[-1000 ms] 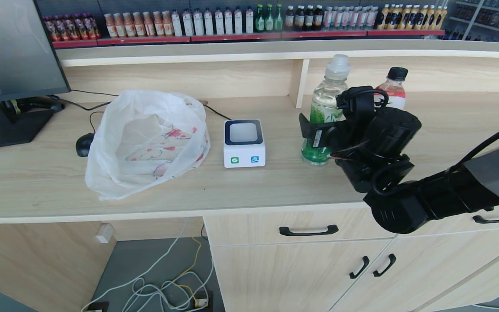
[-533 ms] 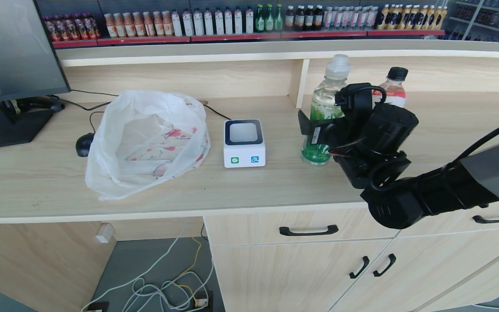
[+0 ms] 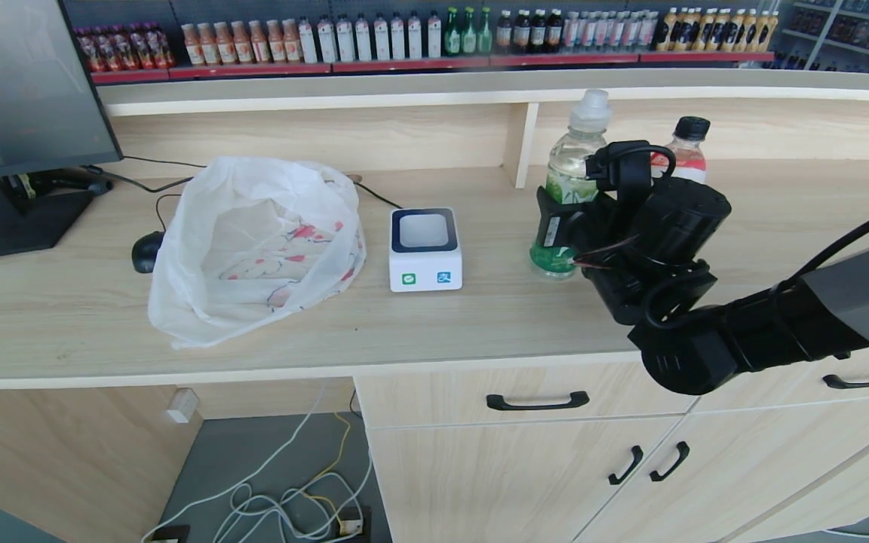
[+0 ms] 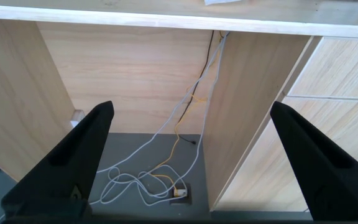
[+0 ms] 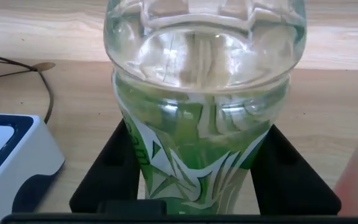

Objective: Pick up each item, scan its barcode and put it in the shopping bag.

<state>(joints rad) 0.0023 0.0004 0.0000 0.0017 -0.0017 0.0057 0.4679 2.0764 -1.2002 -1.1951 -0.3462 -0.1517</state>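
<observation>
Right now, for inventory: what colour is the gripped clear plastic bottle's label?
Green label, white markings, on the bottle; right wrist view best.

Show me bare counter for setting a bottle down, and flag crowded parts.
Free: the counter strip along the front edge, before the shopping bag and scanner; also the gap between scanner and green bottle. Crowded: the right side, where the right gripper holds the green bottle near the red-labelled bottle.

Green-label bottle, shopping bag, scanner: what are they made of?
The green-label bottle: clear glossy plastic, likely; liquid shows through its ribbed wall. The shopping bag: thin white plastic film, crinkled and translucent. The scanner: hard white plastic shell, probably; smooth, with a dark top frame.
</observation>
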